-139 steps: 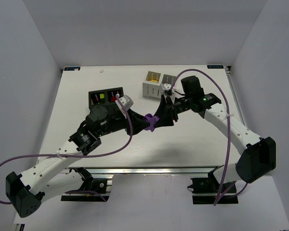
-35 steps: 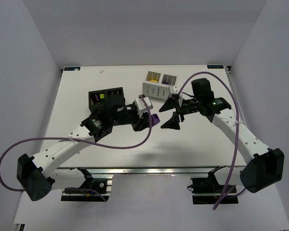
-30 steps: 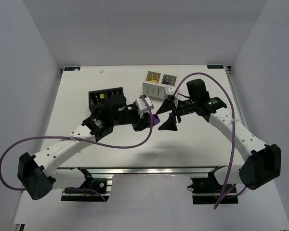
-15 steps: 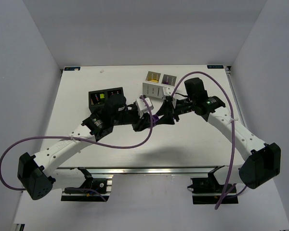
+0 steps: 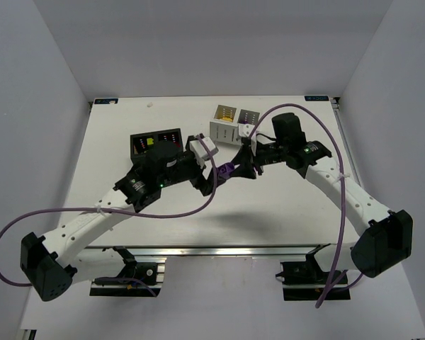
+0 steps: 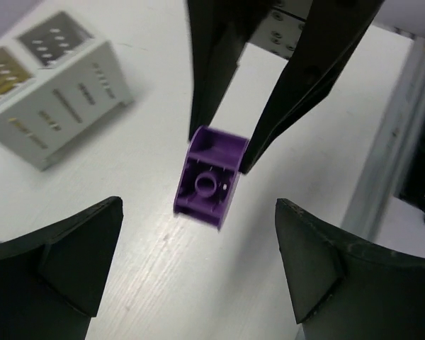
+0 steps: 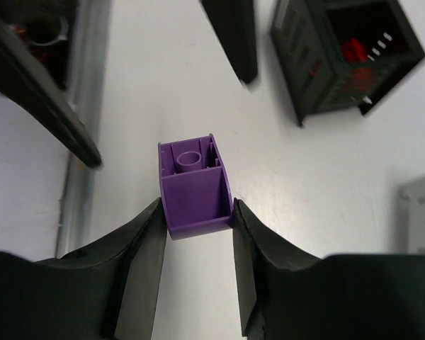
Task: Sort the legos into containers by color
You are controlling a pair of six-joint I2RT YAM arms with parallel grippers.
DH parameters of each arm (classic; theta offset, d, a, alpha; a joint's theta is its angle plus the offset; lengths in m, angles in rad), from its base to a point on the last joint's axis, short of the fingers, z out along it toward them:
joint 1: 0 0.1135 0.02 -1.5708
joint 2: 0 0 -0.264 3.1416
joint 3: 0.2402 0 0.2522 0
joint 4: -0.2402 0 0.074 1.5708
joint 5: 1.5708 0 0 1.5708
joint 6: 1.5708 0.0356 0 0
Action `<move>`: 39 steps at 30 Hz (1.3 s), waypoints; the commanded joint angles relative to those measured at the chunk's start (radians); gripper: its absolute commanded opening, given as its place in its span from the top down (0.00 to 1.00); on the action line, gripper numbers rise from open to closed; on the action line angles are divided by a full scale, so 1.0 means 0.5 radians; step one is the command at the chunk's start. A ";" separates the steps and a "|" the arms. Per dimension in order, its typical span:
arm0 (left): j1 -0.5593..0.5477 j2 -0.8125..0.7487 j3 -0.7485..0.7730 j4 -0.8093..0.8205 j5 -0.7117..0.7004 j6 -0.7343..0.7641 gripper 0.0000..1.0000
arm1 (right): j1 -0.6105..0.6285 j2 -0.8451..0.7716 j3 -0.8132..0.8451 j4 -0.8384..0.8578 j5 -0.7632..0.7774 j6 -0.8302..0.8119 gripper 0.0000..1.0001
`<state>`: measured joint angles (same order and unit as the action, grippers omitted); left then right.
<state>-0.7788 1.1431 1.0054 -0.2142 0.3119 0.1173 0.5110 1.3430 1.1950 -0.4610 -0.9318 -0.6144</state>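
My right gripper [image 7: 196, 212] was clamped on the purple brick [image 7: 193, 185], holding it over the middle of the table [image 5: 269, 205], just near of the white box [image 5: 234, 122]. My left gripper [image 6: 197, 227] faced the brick, jaws wide apart, gripping nothing. The black box [image 5: 156, 144] sat further left, with red bricks [image 7: 350, 53] in one cell.

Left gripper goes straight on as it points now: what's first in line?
Likely the purple brick, pinched by the right gripper, dead ahead of the open left gripper; how far off is unclear.
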 commanded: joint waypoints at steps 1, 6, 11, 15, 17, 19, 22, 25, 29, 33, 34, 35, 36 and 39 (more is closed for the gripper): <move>0.021 -0.206 -0.041 0.152 -0.435 -0.118 0.02 | -0.052 -0.045 -0.012 0.253 0.366 0.234 1.00; 0.021 -0.374 -0.169 0.174 -0.856 -0.210 0.02 | -0.200 0.038 -0.012 0.520 0.972 0.492 1.00; 0.021 -0.454 -0.381 0.134 -0.903 -0.296 0.02 | -0.267 0.259 0.107 0.759 1.440 0.584 1.00; 0.021 -0.504 -0.446 0.109 -0.970 -0.275 0.02 | -0.289 0.492 0.300 0.778 1.612 0.569 1.00; 0.021 -0.534 -0.461 0.109 -0.992 -0.274 0.02 | -0.301 0.581 0.337 0.863 1.676 0.557 1.00; 0.021 -0.565 -0.486 0.125 -0.989 -0.262 0.02 | -0.313 0.642 0.350 0.998 1.698 0.566 1.00; 0.021 -0.596 -0.501 0.115 -1.007 -0.247 0.02 | -0.338 0.716 0.429 1.014 1.683 0.603 1.00; 0.021 -0.611 -0.501 0.112 -1.016 -0.241 0.02 | -0.344 0.759 0.497 0.999 1.652 0.643 1.00; 0.021 -0.632 -0.507 0.119 -1.004 -0.241 0.02 | -0.344 0.781 0.528 1.005 1.624 0.686 1.00; 0.021 -0.629 -0.511 0.119 -1.004 -0.238 0.02 | -0.353 0.906 0.674 0.928 1.627 0.692 0.98; 0.021 -0.626 -0.511 0.119 -1.001 -0.241 0.02 | -0.353 0.964 0.696 0.925 1.624 0.695 0.94; 0.021 -0.626 -0.507 0.115 -1.007 -0.241 0.02 | -0.353 0.986 0.721 0.840 1.612 0.695 0.88; 0.021 -0.626 -0.507 0.112 -1.004 -0.238 0.02 | -0.353 1.005 0.733 0.833 1.612 0.692 0.75; 0.021 -0.651 -0.517 0.112 -0.980 -0.183 0.02 | -0.359 1.054 0.767 0.806 1.603 0.686 0.64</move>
<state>-0.7715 0.8459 0.7597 -0.1719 -0.1772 -0.0055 0.3397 1.8530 1.5314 -0.0338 -0.1238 -0.2832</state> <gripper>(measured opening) 0.979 0.441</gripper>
